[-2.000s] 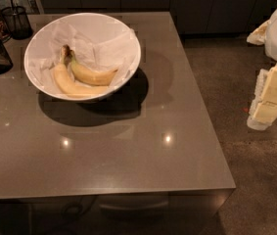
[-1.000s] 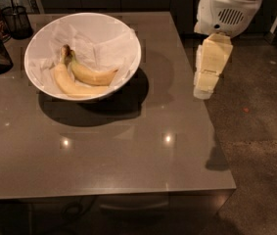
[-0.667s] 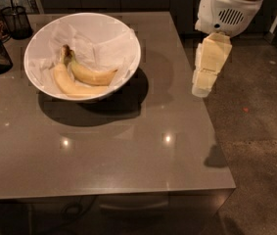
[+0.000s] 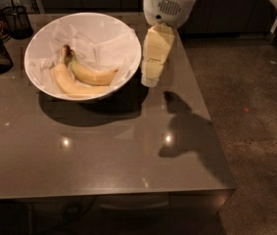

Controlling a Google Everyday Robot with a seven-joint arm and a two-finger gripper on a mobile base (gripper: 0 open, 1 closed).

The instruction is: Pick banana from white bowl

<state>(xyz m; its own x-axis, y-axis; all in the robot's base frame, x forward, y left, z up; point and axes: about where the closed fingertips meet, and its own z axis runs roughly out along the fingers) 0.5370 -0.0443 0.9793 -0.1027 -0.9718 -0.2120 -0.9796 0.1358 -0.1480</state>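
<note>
In the camera view, a large round white bowl (image 4: 41,37) with sloping sides, lined with crumpled white paper (image 4: 101,40), stands on the back left part of a smooth grey-brown counter (image 4: 103,155). Two bananas lie inside it, touching each other. The deeper yellow curved banana (image 4: 94,76), with a greenish stem and a dark tip, rests towards the middle of the bowl, its stem pointing up and left. The paler yellow banana (image 4: 69,84), with a brown dried stem end, curves along the bowl's near wall just below it. The cream-coloured two-finger gripper (image 4: 150,81) hangs point-down from a white rounded arm housing (image 4: 170,4), just beside the bowl's right rim and outside it, above the counter and apart from both bananas. The jaws stand fully open. The arm's dark shadow (image 4: 187,126) falls on the counter's right side. A dark wire-mesh cup (image 4: 18,21) stands at the back left corner.
</note>
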